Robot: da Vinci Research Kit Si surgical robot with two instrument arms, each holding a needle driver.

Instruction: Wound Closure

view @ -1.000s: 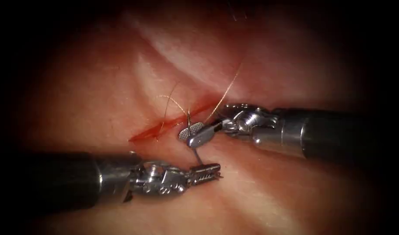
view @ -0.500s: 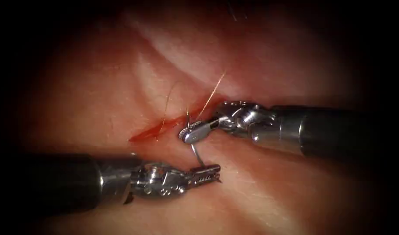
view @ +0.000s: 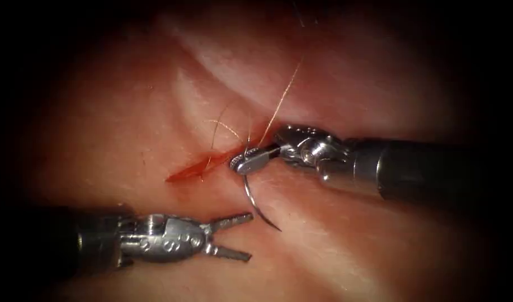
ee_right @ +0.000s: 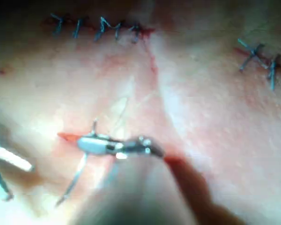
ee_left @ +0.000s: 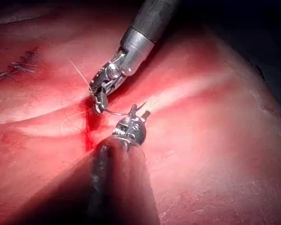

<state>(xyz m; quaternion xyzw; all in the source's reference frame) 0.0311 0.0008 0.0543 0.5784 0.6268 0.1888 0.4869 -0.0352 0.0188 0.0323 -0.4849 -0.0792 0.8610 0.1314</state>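
Note:
The right tool (view: 239,164) comes in from the right with its jaws shut on the curved needle (view: 255,204), on the back part of its curve, right at the red cut (view: 203,165). The needle's free arc hangs down over the tissue (view: 334,240) on the cut's right side, and its point (view: 279,229) is bare and out of the tissue. Thread (view: 281,100) runs up and away from the jaws. The left tool (view: 250,236) lies low on the left, open and holding nothing. The left wrist view shows the needle (ee_left: 114,112) between both tools. The right wrist view shows it (ee_right: 75,180) too.
A thin loose loop of thread (view: 220,127) lies over the cut's middle. A pale ridge of tissue (view: 239,72) rises behind the cut. Older stitched cuts (ee_left: 18,68) (ee_right: 98,28) (ee_right: 264,58) lie farther off.
The left tool let go of the needle's point end, opened and drew back to the left. The right tool closed on the needle and held it at the cut.

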